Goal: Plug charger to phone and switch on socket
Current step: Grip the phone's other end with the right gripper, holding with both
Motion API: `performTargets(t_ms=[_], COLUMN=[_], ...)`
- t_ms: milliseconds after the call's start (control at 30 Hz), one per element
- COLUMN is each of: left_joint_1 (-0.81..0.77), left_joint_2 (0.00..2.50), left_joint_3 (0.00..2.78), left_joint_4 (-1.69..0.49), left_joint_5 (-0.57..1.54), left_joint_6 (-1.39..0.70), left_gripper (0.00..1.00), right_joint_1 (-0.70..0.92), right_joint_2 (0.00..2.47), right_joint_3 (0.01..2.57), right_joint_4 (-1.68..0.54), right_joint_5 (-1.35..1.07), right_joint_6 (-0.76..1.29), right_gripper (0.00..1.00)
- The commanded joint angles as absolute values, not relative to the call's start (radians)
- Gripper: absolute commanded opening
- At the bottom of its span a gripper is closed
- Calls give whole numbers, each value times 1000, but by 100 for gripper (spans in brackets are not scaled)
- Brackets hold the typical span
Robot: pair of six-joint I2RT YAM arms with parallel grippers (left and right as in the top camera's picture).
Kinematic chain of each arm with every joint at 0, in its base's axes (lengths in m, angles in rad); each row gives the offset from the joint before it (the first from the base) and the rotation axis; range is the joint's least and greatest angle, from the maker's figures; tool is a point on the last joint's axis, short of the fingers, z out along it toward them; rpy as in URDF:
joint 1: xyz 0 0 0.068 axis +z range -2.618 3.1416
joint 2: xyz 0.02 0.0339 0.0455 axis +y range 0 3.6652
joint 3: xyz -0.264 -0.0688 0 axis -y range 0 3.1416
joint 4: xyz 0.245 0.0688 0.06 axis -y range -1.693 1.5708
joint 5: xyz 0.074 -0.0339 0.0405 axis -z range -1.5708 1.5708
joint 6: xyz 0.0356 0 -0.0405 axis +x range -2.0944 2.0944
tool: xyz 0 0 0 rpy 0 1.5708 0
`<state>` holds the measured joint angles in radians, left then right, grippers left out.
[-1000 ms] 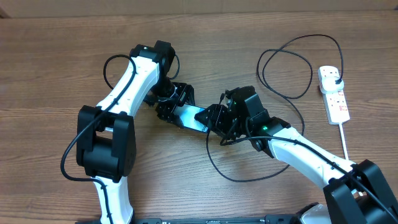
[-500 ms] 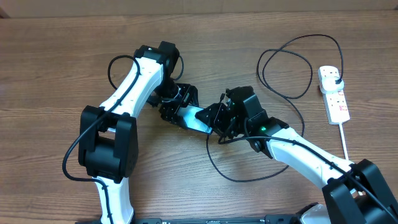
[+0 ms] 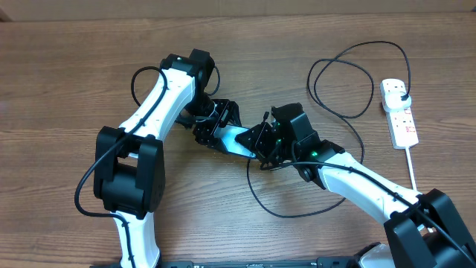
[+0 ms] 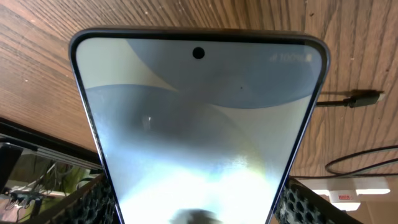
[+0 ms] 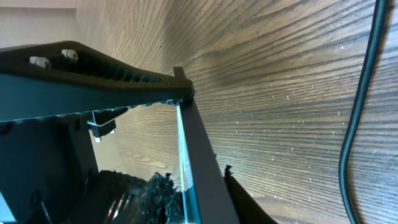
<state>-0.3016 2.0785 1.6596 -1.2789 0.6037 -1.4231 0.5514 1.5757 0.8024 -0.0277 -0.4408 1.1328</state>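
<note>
I hold the phone (image 4: 199, 124) clamped in left gripper (image 3: 216, 128), can't tell if right gripper (image 3: 262, 143) grips anything; charger (image 4: 362, 98) lies unplugged ahead of left gripper, socket (image 3: 399, 113) apparently untouched.

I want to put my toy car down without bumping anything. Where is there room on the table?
The table is bare left of the left arm, and along the back edge. Crowded: the middle, where both arms meet at the phone, and the right, with cable loops and socket.
</note>
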Motion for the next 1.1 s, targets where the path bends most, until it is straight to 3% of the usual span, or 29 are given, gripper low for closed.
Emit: performTargets(t_ms=[0,833,1067], left_joint_1=[-310,-310,-310], left_joint_2=[2083,2083,2083], left_joint_3=[1687,1687,1687], left_joint_4=[-1282,-1282,-1282], left_joint_5=[656,656,656], left_joint_6=[-1444,-1444,-1443], left_gripper=[64,63,66], right_joint_1=[556,556,545], right_joint_2=[1580,1580,1579], right_joint_3=[822,822,822], right_joint_4=[-23,-5,38], right_joint_5=[-434,-434,-450], right_joint_6=[1137,1138,1138], right_gripper=[26,4,4])
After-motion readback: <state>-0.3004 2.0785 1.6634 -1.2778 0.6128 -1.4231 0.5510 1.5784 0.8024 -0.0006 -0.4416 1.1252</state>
